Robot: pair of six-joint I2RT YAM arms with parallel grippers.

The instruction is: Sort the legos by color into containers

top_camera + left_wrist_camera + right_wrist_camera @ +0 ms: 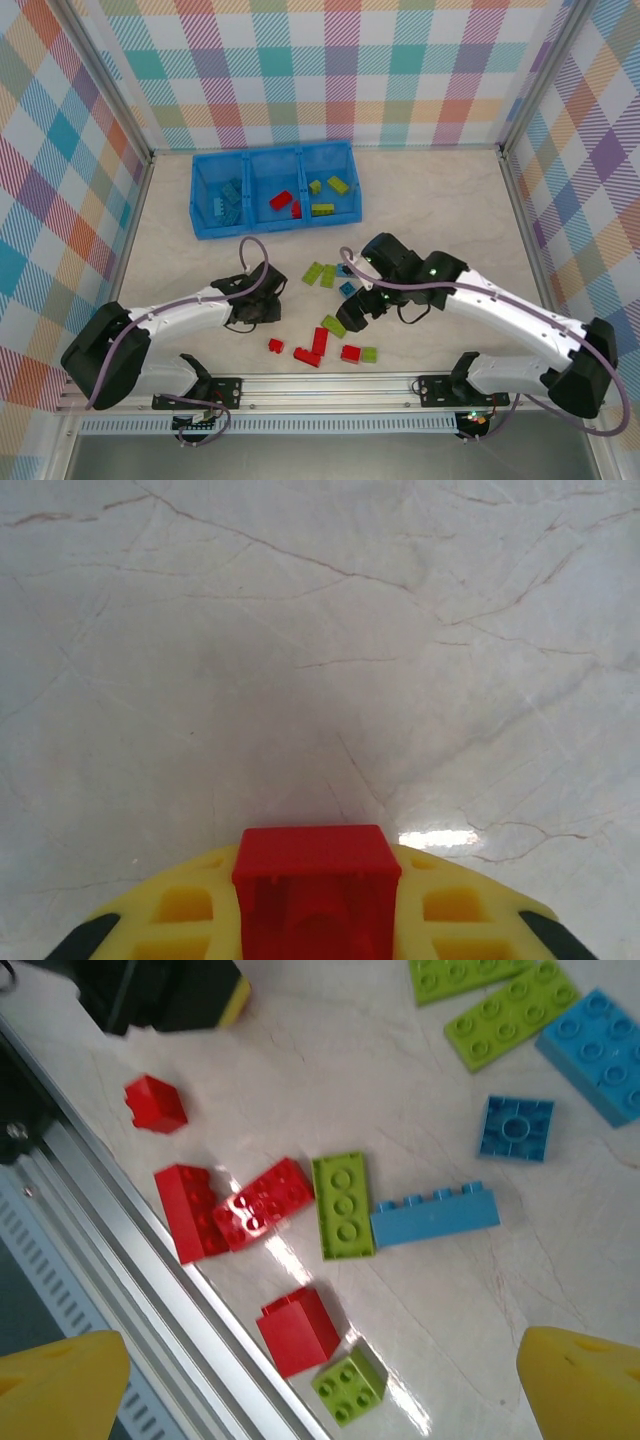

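Observation:
The blue bin tray (pixel 272 232) stands at the back. Its left compartment holds blue legos (pixel 228 200), the middle red ones (pixel 283 201), the right lime ones (pixel 330 190). My left gripper (pixel 262 308) (pixel 316 935) is low over the bare table, shut on a red brick (pixel 316 855) between yellow fingers (pixel 180 910). My right gripper (pixel 362 305) (pixel 322 1365) hangs open above loose bricks: a red block (pixel 298 1330), a lime square (pixel 348 1380), a lime plate (pixel 343 1205), a long blue brick (pixel 435 1220) and two touching red bricks (pixel 230 1210).
More loose bricks lie around: a small red one (pixel 155 1103), a blue square (pixel 516 1127), lime plates (pixel 510 1015) and a light blue plate (pixel 600 1055). The aluminium rail (pixel 330 382) runs along the near edge, close to the red bricks. Checkered walls enclose the table.

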